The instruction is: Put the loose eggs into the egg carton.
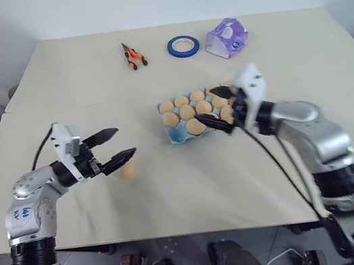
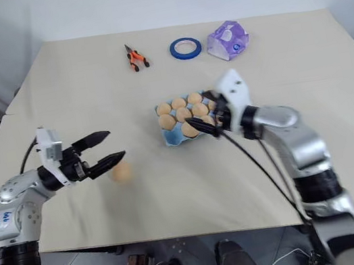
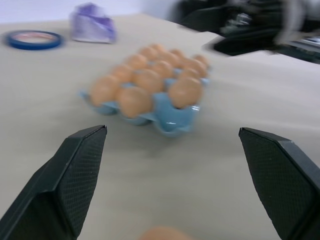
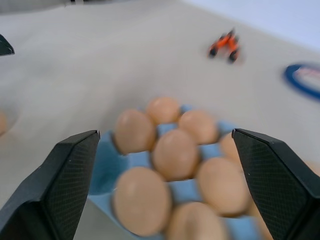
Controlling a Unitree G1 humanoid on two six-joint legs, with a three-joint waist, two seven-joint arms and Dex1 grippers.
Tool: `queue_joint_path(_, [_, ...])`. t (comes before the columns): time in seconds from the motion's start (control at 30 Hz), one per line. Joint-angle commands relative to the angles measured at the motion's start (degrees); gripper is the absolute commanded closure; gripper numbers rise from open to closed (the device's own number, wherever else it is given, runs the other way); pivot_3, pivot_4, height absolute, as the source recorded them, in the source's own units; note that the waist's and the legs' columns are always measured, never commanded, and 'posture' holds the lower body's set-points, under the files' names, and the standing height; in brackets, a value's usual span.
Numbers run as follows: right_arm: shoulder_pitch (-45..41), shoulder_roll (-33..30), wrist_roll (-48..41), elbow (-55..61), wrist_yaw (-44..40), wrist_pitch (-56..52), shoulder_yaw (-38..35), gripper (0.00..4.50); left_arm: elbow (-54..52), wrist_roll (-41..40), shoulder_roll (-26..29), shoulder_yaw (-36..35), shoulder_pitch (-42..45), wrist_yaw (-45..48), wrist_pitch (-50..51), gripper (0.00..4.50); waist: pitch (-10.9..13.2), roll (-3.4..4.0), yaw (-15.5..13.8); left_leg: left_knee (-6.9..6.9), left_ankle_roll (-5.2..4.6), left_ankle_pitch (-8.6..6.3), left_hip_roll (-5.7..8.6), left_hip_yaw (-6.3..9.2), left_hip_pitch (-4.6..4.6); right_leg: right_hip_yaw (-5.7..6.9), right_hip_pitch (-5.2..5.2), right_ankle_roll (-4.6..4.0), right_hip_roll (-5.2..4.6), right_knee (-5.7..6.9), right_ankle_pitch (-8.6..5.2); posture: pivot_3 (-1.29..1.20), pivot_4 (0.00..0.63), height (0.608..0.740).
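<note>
The light blue egg carton (image 1: 179, 134) sits mid-table with several tan-orange eggs (image 1: 187, 111) in its cups. One loose egg (image 1: 127, 171) lies on the table to the carton's left. Just above and slightly behind that egg hovers my left gripper (image 1: 125, 141), open and pointing toward the carton, with the egg (image 3: 162, 232) below its fingers. My right gripper (image 1: 205, 104) hangs open over the carton's right side, holding nothing. In the right wrist view the filled cups (image 4: 175, 152) lie between its spread fingers.
At the far side of the table lie orange-handled pliers (image 1: 133, 56), a blue tape roll (image 1: 183, 45) and a purple tissue pack (image 1: 226, 37). The beige table (image 1: 175, 201) runs on to its front edge below both arms.
</note>
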State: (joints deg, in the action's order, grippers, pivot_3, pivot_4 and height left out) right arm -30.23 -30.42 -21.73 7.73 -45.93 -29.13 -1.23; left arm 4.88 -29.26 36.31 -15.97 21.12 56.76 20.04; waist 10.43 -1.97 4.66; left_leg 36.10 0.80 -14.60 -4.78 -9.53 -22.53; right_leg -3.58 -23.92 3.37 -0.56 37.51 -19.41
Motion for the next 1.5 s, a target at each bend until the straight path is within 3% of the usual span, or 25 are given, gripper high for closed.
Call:
queue_joint_path(0.03, [4.8,-4.5,-5.4,0.4,-9.6,4.1,-5.6,0.06,-4.2,-1.7,1.9,-6.4,-3.7,-3.8,0.3,0.0,0.0,0.0,0.2,-0.03,-0.02,-0.01,0.0,-0.02,-0.01,-0.02,0.0,0.0,-0.01,-0.06,0.0,0.0,0.15,0.74])
queue_joint_path(0.13, [7.5,-7.4,-6.9,-0.9,-14.1,5.0,-7.0,0.06,-7.7,-2.6,2.4,-10.2,-8.4,-6.0,1.5,0.0,0.0,-0.01,0.7,0.0,-0.05,-0.06,-0.02,-0.12,0.03,-0.09,0.01,0.01,0.0,-0.05,0.0,0.0,0.15,0.74])
queue_joint_path(0.47, [7.8,-12.5,-6.6,-12.2,-19.9,7.3,-9.0,0.06,-24.9,-8.3,1.2,-22.8,-36.5,-5.8,5.5,0.0,0.1,-0.14,1.2,-0.01,-0.26,-0.19,0.0,0.05,0.36,0.02,0.34,-0.14,-0.15,-0.04,-0.05,0.0,0.15,0.74])
queue_joint_path(0.63, [6.9,-12.5,-6.4,-13.3,-21.0,7.4,-7.9,0.06,-27.3,-9.3,0.2,-24.7,-41.9,-6.4,4.4,0.0,0.1,-0.14,1.1,-0.04,-0.13,-0.31,0.0,0.23,0.35,0.14,0.36,-0.32,-0.16,-0.06,-0.11,0.0,0.15,0.74])
queue_joint_path(0.83, [5.0,-11.2,-5.6,-14.2,-20.1,7.5,-6.7,0.06,-28.7,-8.9,-0.9,-20.0,-38.3,-9.7,4.6,0.0,0.1,-0.14,0.9,-0.04,-0.03,-0.39,0.01,0.26,0.33,0.15,0.39,-0.35,-0.19,-0.1,-0.11,0.0,0.15,0.74])
queue_joint_path(1.0, [5.3,-9.9,-5.3,-13.2,-18.5,7.6,-6.3,0.06,-25.0,-5.1,-0.5,-10.8,-28.7,-11.7,4.2,0.0,0.1,-0.13,0.4,-0.04,-0.24,-0.26,0.0,0.26,0.31,0.17,0.39,-0.34,-0.14,-0.1,-0.11,0.0,0.15,0.74])
queue_joint_path(1.23, [7.8,-8.6,-5.6,-9.8,-15.9,7.1,-6.7,0.06,-12.8,3.3,0.0,0.1,-16.6,-12.1,1.0,0.0,0.1,-0.13,0.2,-0.04,-0.03,-0.16,-0.01,0.22,0.29,0.15,0.36,-0.29,-0.06,-0.1,-0.08,0.0,0.15,0.74])
queue_joint_path(1.5, [10.8,-7.8,-6.5,-6.5,-13.2,6.5,-7.8,0.06,0.1,8.5,-1.7,6.9,-8.3,-9.6,-5.0,0.0,0.1,-0.13,0.1,0.0,0.04,-0.13,-0.04,0.18,0.28,0.15,0.32,-0.27,-0.02,-0.06,-0.08,0.0,0.15,0.74])
